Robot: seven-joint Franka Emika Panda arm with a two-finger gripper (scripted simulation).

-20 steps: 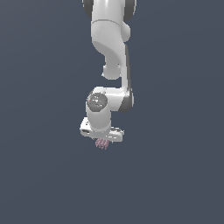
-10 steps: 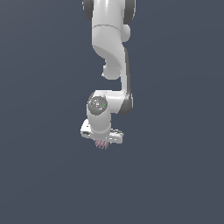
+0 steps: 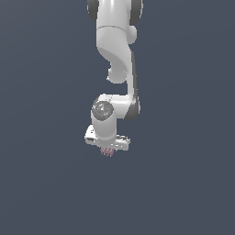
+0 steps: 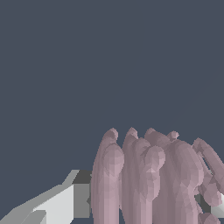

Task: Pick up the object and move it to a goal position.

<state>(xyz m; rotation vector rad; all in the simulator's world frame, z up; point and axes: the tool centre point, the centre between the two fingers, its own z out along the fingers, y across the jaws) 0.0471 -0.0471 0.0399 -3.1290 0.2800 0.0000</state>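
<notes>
arm: white Panda arm [image 3: 117, 55] comes down from the top edge of the exterior view, elbow bent, wrist joint facing the camera with a round grey cap.
gripper: white gripper [image 3: 108, 146] sits at the low end of the arm, body lying crosswise and slightly tilted, lower toward the exterior view's right. The exterior view hides the fingertips behind the hand body and the block.
gripper state: clamped on the object. In the wrist view one white and grey finger [image 4: 65, 201] presses against one flank of the block, and a sliver of the other finger shows at the opposite flank, partly covered by the slats.
object: dusty-pink ribbed object [image 3: 108, 152] hangs just under the gripper body in the exterior view, tiny next to the hand. Only its lower end pokes out below.
object detail: in the wrist view the object [image 4: 148, 179] fills the space between the fingers; several thin parallel slats with rounded, wavy tops stand side by side, with one slat at the far edge splayed outward.
surroundings: plain dark blue-grey backdrop [image 3: 46, 183] in both views; no surface edge or shadow to be made out, so cannot tell the object's height over any floor.
contact: object touches the gripper only, as far as visible.
</notes>
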